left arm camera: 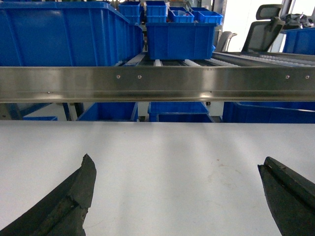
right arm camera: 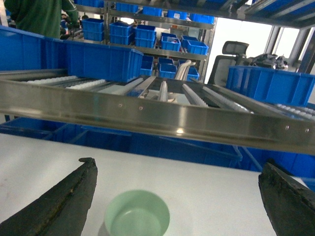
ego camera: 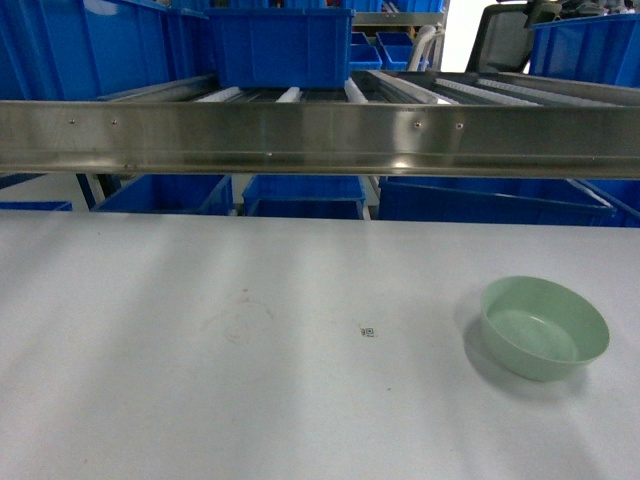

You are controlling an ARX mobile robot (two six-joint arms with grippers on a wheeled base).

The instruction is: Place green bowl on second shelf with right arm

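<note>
The green bowl (ego camera: 545, 328) sits upright and empty on the white tabletop (ego camera: 250, 350), ahead of and just below the right gripper (right arm camera: 177, 196), whose two black fingers (right arm camera: 64, 199) are spread wide with nothing between them. In the right wrist view the bowl (right arm camera: 137, 215) lies between those fingers, nearer the left one and untouched by either. Beyond the bowl, above and in front of the gripper, runs the steel front rail of the second shelf (right arm camera: 162, 120), its roller rails (right arm camera: 197, 96) stretching away behind it; a blue crate (right arm camera: 93, 61) rests on the rollers to the gripper's upper left, and another blue crate (right arm camera: 268, 83) stands to its upper right, near a black office chair (right arm camera: 231, 49). A person in a green top (right arm camera: 39, 17) stands at the far upper left of the rack.

The left gripper (left arm camera: 177, 196) is likewise released, its fingers (left arm camera: 64, 204) wide apart over bare tabletop (left arm camera: 172, 162), holding nothing. Straight ahead of it runs the same steel rail (left arm camera: 157, 83), with a large blue crate (left arm camera: 69, 34) above to its left and a smaller blue crate (left arm camera: 179, 39) on the rollers ahead.

In the head view neither arm shows; a small dark marker (ego camera: 368, 331) lies on the table left of the bowl.
</note>
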